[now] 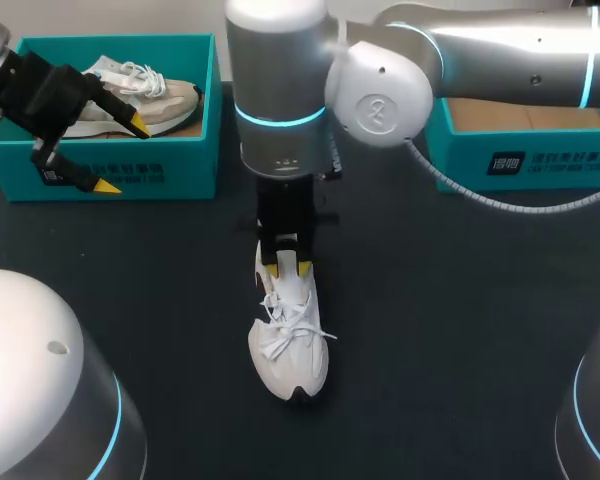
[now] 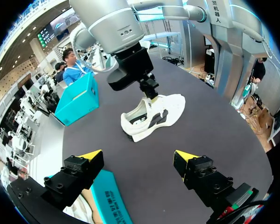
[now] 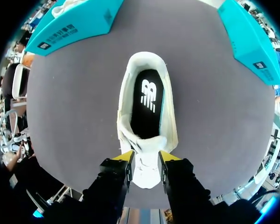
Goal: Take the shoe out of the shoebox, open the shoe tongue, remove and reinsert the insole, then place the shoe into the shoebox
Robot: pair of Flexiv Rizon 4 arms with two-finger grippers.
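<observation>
The white shoe (image 1: 290, 345) lies on the dark table (image 1: 460, 330) just below the middle of the head view. It runs lengthwise up and down the frame, with its laces facing up. The right arm comes in from the upper right and hangs straight down over the shoe's upper end, where the right gripper (image 1: 288, 268) has its yellow tips down on the shoe.

In the right wrist view the right gripper (image 3: 146, 157) has a white flap of the shoe (image 3: 168, 133) pinched between its two fingertips (image 3: 126, 156). This flap is probably the tongue (image 3: 147, 170), though the fingers hide its edges. Both tips press on it from opposite sides. Ahead of the fingers the shoe's mouth gapes wide, and the black insole (image 3: 147, 100) lies flat inside it.

The left gripper (image 1: 122, 155) is in the upper left of the head view, well apart from the shoe, with its fingers spread wide and nothing between them. It hovers over the front wall of the teal shoebox (image 1: 170, 165), which holds a second, beige-and-white shoe (image 1: 165, 100). In the left wrist view the left gripper (image 2: 137, 155) looks across bare table at the shoe (image 2: 170, 105) and the right gripper (image 2: 151, 95) above it. Another teal box (image 1: 540, 165) sits at the upper right of the head view.
</observation>
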